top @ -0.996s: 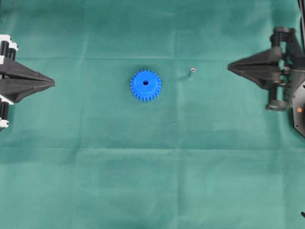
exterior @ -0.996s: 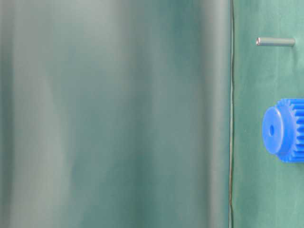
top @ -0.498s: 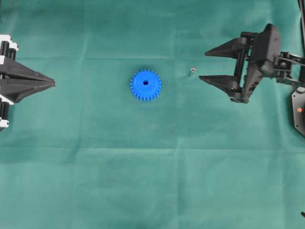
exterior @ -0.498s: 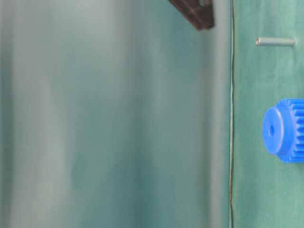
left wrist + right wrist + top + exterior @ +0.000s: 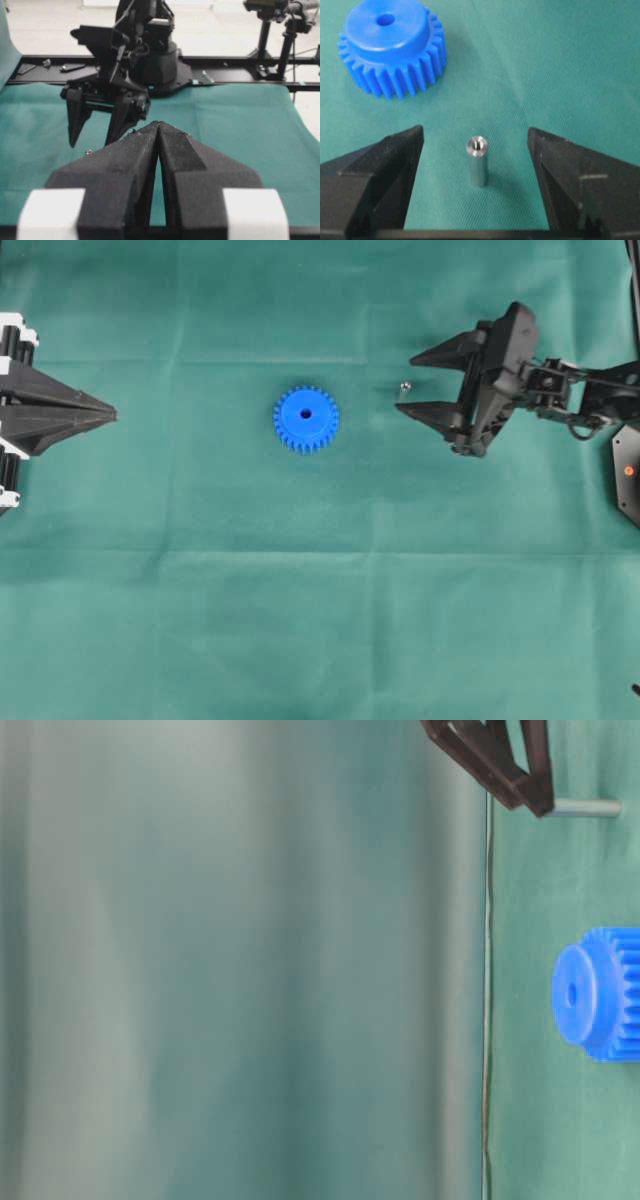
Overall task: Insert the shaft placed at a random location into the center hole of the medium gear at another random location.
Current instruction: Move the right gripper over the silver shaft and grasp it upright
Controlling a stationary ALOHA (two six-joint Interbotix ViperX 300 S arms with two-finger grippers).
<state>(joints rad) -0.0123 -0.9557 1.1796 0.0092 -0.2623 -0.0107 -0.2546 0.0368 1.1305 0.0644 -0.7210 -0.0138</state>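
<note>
Shaft stands upright on the green bench, just right of the medium gear. Right claw released, fingers flanking shaft, untouched (well centred). Lower squarely, pinch mid-length, keep it vertical. Left claw clenched, idle.

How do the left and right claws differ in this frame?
The left claw is shut, parked at the cloth's edge far from the gear; the right claw is open, reaching in with its jaws either side of the upright shaft. Both are black and hold nothing.
</note>
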